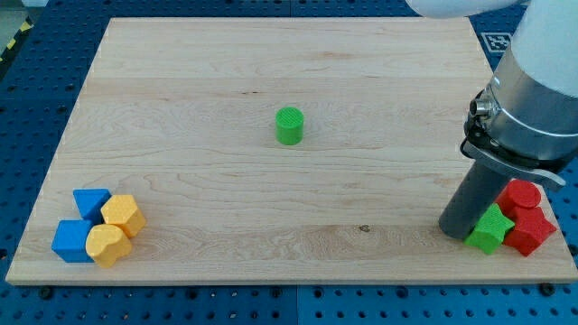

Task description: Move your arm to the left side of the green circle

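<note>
wooden board (226,108) fills nearly the whole frame, pale and flat, which suits a rod that only slides and pushes. nearest, along the lower edge, two clusters sit at opposite corners. at lower left a blue triangle-like block (90,202), a blue cube (70,241), a yellow hexagon-like block (122,215) and a yellow heart-like block (107,246) are packed touching one another. at lower right my tip (454,233) rests on the board just left of a green star (489,230), with a red cylinder (522,196) and another red block (531,230) of unclear shape pressed in beside it. there is no gripper here, only the bare rod, so nothing is held. farther up, near the centre, the green circle (289,125) stands alone, well apart from everything. my tip is on its right, so i judge the route must pass around it, not through, to reach its left side without nudging it.
</note>
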{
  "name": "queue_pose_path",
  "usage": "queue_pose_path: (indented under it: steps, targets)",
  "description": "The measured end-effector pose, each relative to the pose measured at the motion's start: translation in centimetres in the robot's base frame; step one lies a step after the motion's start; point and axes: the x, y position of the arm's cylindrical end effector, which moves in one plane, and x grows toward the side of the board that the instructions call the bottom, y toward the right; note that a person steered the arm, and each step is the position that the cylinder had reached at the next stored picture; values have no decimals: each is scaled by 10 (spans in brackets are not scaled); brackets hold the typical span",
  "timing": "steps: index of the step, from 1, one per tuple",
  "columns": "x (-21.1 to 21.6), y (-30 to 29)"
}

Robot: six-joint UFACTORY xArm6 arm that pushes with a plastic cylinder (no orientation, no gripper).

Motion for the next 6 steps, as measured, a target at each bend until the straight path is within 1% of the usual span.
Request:
queue_pose_path:
  steps: [1,2,3,4,5,6]
  targets:
    - [0,-9]
    - [0,-69]
    - [-9,-136]
    - [-40,-195]
    - [-85,-239]
    - [-128,-252]
